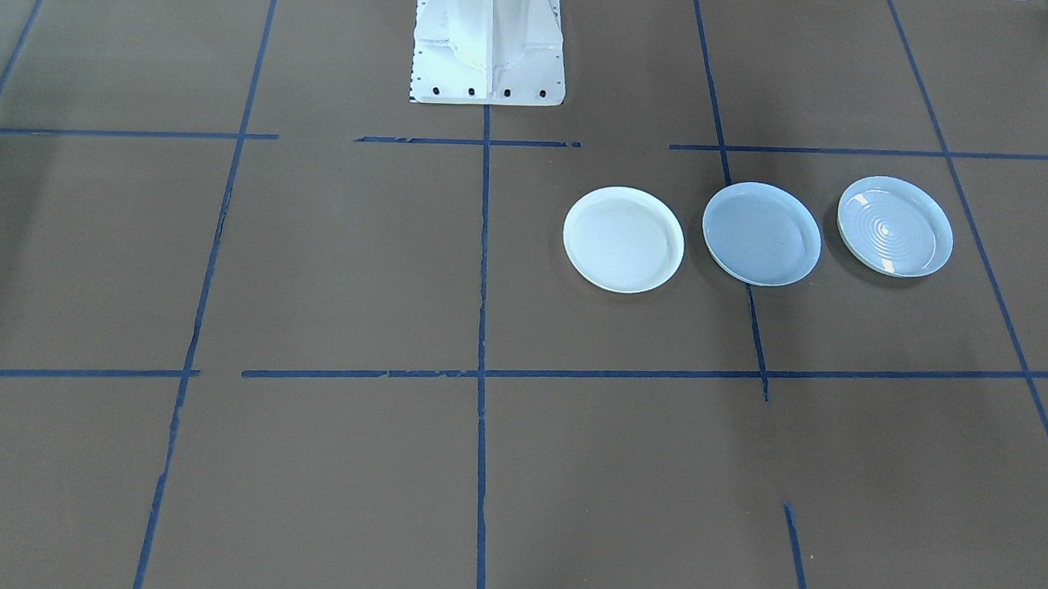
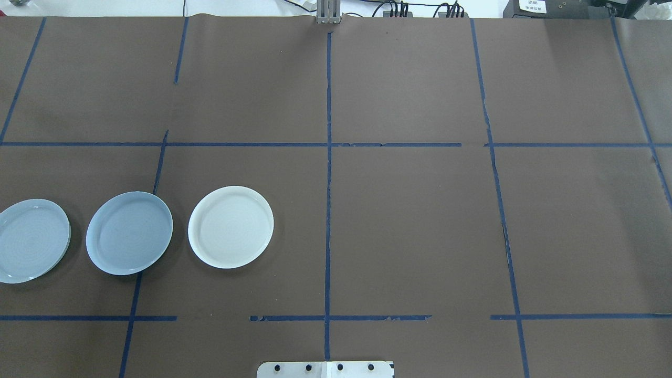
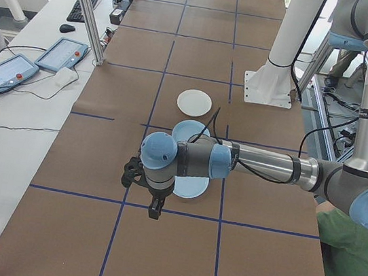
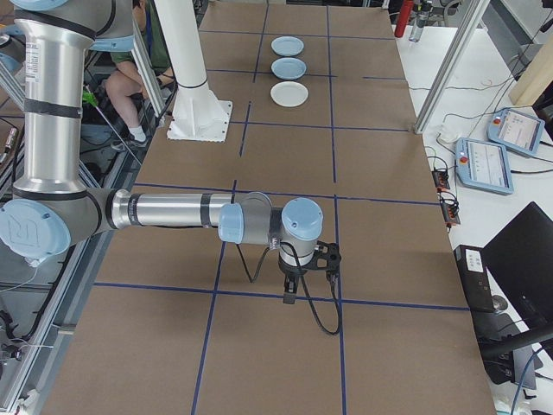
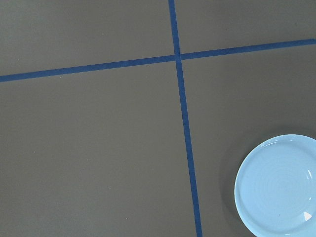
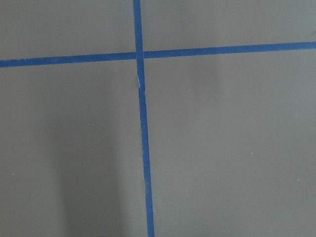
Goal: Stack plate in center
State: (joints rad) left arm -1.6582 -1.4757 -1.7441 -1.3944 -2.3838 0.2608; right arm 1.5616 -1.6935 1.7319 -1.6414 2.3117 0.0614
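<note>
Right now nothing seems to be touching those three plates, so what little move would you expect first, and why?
Probably the left arm's claw swings over the ringed plate and lowers toward its rim. That plate shows in the left wrist view and sits beside the smooth blue-grey center plate, where the stack belongs. The white plate flanks the other side. All three lie apart, unstacked.

centre plate (image 1: 761,234): smooth pale blue-grey
ringed plate (image 1: 895,226): pale blue, concentric rings
white plate (image 1: 623,239): bright white, plain
table (image 1: 333,262): brown, with dark blue tape lines (image 1: 482,328) in a grid
</note>
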